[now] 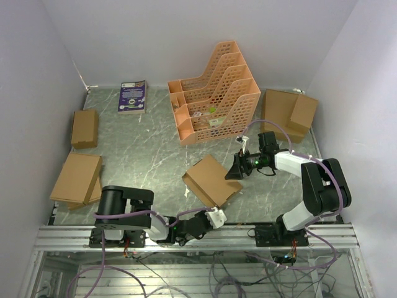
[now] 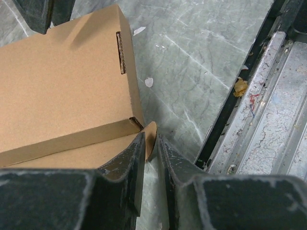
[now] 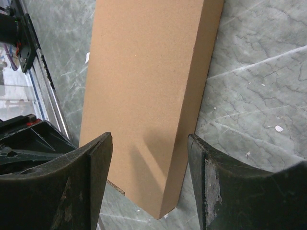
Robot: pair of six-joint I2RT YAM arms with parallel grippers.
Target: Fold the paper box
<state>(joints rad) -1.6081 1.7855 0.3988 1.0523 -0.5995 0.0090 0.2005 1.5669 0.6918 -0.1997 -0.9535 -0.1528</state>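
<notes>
The paper box (image 1: 209, 179) lies in the middle of the table (image 1: 149, 155), a little below the centre of the top view, with its corners turned diagonally. It already has the form of a shallow closed box. In the left wrist view the paper box (image 2: 62, 81) fills the upper left of the frame; it has a narrow slot (image 2: 121, 52) along its right edge, and a small rounded flap (image 2: 151, 130) stands out at its lower corner.

The left gripper (image 1: 217, 212) is at the lower corner of the box, near the metal rail (image 1: 198, 236). Its claw (image 2: 151, 143) is narrow, and the tip of the rounded flap sits in the gap between the two fingers (image 2: 132, 163). If the fingers really press the flap, I cannot tell.

The right gripper (image 1: 234, 169) is at the right side of the box. In its wrist view the claw (image 3: 151, 143) stands wide, and a long face of the box (image 3: 144, 96) runs from the top of the frame down between the fingers (image 3: 98, 172). The left one covers a part of this face, so the claw does not clamp the box.

Above the box stands an orange lattice file rack (image 1: 214, 93), and to its left lies a book with a purple cover (image 1: 133, 96). Ready-made cardboard boxes lie at the left (image 1: 77, 179) and at the upper right (image 1: 290, 112). Some small white scraps (image 2: 149, 82) lie on the table just beside the box.
</notes>
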